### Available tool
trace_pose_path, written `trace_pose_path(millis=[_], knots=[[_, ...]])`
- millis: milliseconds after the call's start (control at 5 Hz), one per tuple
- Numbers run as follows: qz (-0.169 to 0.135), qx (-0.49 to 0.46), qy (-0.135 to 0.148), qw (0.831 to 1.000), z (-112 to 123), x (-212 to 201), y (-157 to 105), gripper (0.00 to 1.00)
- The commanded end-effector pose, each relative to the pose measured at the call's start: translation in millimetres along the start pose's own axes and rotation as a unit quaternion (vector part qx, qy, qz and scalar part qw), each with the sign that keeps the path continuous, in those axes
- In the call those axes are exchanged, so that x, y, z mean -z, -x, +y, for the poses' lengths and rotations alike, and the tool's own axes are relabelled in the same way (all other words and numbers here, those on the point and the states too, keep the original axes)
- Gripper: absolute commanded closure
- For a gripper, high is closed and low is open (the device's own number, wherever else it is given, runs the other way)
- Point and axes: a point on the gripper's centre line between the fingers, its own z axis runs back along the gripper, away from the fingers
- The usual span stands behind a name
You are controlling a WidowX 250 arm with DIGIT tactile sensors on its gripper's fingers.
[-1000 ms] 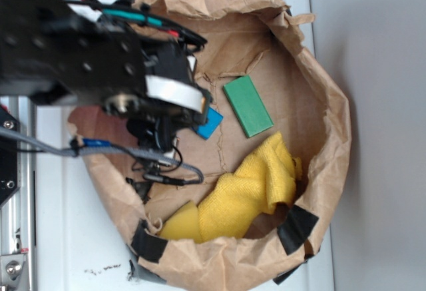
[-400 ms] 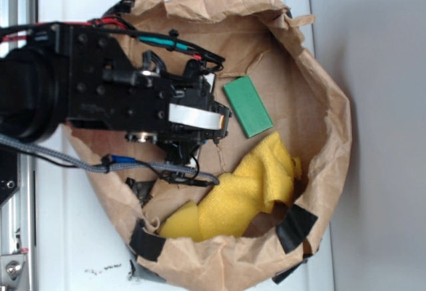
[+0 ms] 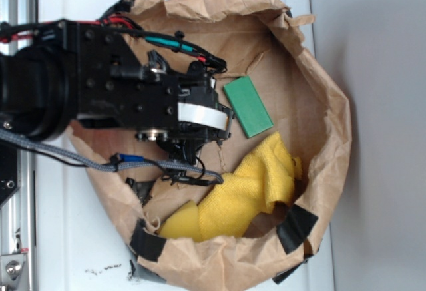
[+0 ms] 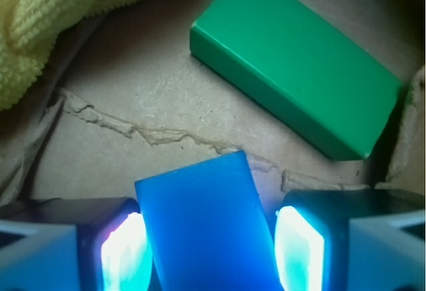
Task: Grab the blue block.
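Gripper astride the flat bright blue rectangular block on the brown paper bag floor

Its fingers stand open, one either side of the block with narrow gaps, gripping nothing; a flat green rectangular block lies just beyond, a yellow terry cloth nearby

Bright, soft exterior view, slight blur, wrist close-up dimmer, glowing glare on end effector pads

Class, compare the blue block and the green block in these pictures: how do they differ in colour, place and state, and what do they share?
The blue block is bright blue; the green block is green. The blue block lies between the fingers of the open gripper, while the green block lies free, farther ahead. In the exterior view the arm hides the blue block; the green block shows fully. Both are flat, smooth slabs on brown paper.
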Motion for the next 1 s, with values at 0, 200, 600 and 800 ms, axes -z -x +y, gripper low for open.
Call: trace_pose_path(millis=[0,200,600,800], knots=[[-0.017,0.000,0.039,0.999,13,-36,-15,1.00],[0.001,-0.012,0.090,0.996,19,-85,-20,1.00],[-0.007,-0.025,0.112,0.993,27,-128,-21,1.00],[-0.006,-0.023,0.113,0.993,27,-131,-19,1.00]])
